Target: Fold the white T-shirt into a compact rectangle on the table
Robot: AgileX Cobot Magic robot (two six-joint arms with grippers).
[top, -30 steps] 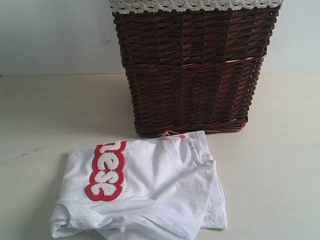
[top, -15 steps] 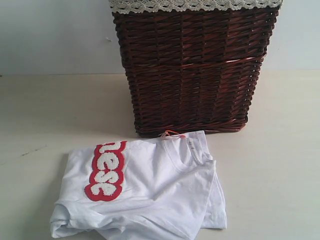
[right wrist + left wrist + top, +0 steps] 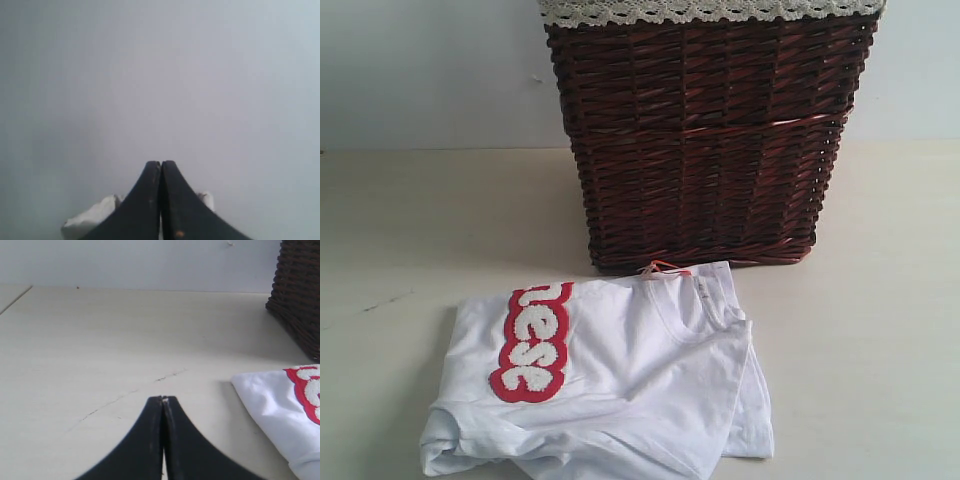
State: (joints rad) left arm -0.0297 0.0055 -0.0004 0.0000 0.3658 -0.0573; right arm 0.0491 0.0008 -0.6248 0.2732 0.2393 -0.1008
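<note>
neither shirt nor basket has shifted since the earlier frames. the white t-shirt (image 3: pixel 620 380) lies partly bunched on the table (image 3: pixel 860 300), just in front of the brown wicker basket (image 3: pixel 700 140), with its orange neck tag (image 3: pixel 660 267) at the basket's foot. its long axis runs across the exterior view, collar (image 3: pixel 695 300) toward the basket, red-outlined letters (image 3: pixel 532 340) turned sideways. the left gripper (image 3: pixel 163 399) has its fingers pressed together over bare table beside the shirt. the right gripper (image 3: pixel 161 162) is likewise pressed together.

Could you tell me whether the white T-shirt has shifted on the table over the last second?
No. The white T-shirt lies unmoved, its collar still just before the foot of the wicker basket.
</note>
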